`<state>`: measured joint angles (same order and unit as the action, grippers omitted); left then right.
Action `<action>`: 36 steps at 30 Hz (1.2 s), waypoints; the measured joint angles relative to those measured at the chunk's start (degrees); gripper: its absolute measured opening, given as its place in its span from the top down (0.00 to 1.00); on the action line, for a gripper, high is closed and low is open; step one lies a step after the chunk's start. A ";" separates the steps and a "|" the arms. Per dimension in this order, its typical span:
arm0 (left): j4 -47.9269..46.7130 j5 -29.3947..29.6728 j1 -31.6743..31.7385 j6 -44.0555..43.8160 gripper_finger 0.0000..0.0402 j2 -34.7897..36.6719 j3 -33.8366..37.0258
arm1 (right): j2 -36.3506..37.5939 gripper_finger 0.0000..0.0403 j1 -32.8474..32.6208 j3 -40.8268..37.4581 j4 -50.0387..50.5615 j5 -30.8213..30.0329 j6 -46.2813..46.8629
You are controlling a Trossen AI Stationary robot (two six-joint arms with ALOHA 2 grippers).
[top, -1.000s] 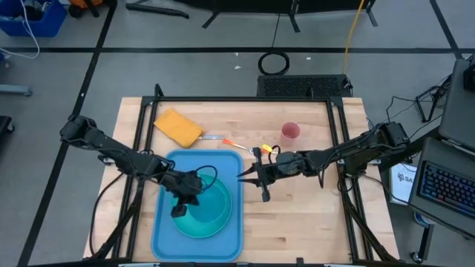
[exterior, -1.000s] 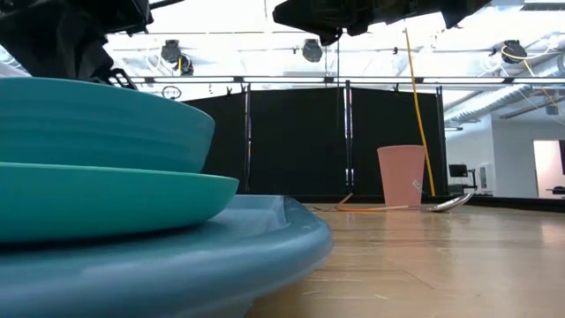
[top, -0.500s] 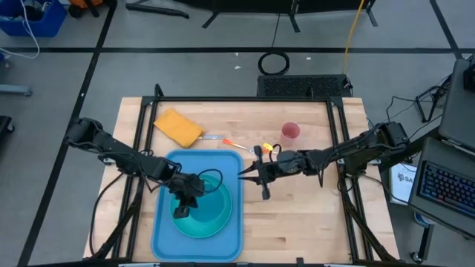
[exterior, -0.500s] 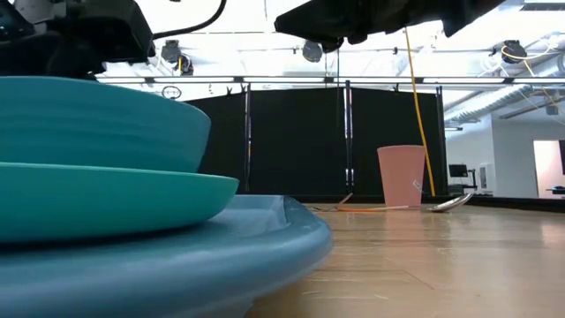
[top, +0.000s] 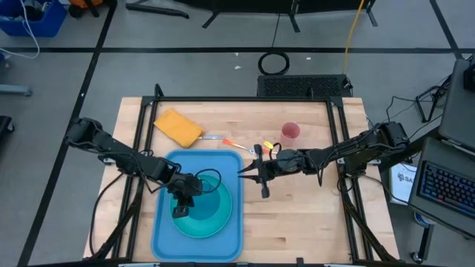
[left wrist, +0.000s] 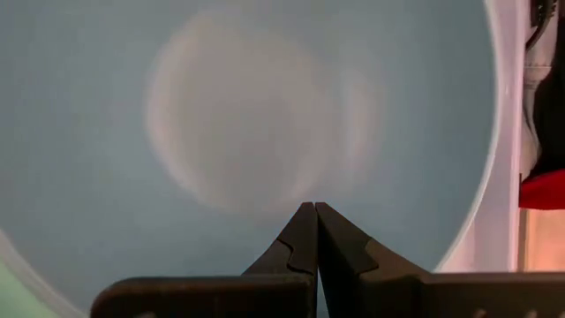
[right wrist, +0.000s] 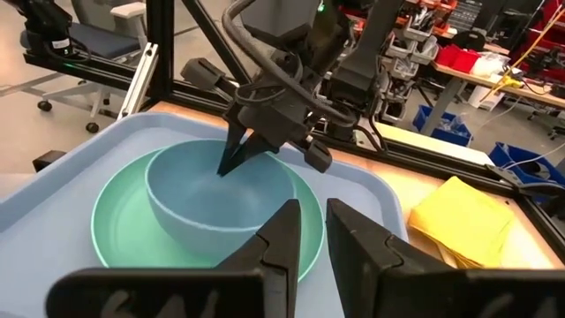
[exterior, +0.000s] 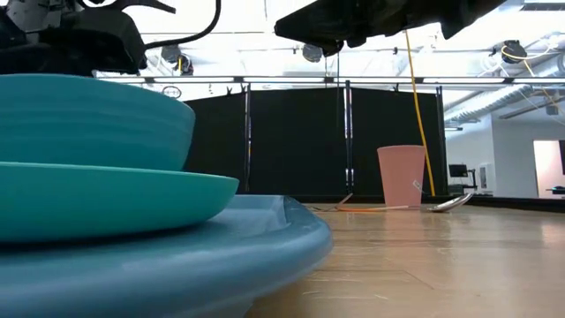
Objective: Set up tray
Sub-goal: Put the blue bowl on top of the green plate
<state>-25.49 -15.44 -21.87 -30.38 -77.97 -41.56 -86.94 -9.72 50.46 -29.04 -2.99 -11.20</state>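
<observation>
Tray (top: 165, 236) sits at the table's near-left corner, plate and bowl (top: 211, 202) stacked on it; your left gripper (top: 183, 199), fingers pressed together, hangs inside the bowl; your right gripper (top: 252, 176), slightly parted and empty, hovers just off the tray's far-right corner.

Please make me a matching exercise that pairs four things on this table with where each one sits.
Things:
1. bowl
2. plate
3. cup
4. cloth

Places:
A. bare wood, beyond the right claw
B. directly on the tray
C. on the plate
D. bare wood, beyond the tray's far left corner

Pairs: 1-C, 2-B, 3-A, 4-D
</observation>
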 joint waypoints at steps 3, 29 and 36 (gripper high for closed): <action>-0.62 0.31 -0.02 -0.12 1.00 0.00 0.00 | 0.00 0.88 0.00 0.00 0.04 0.01 0.00; -0.05 -0.45 -1.36 -0.08 1.00 5.03 0.00 | 0.00 0.88 0.00 0.00 0.13 0.01 0.02; 2.08 -0.07 -0.08 2.22 1.00 3.88 0.00 | 0.00 0.88 0.00 -0.02 0.13 0.01 0.04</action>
<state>-23.41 -15.51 -21.95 -28.16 -74.09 -41.56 -86.94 -9.72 50.43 -28.91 -2.98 -11.16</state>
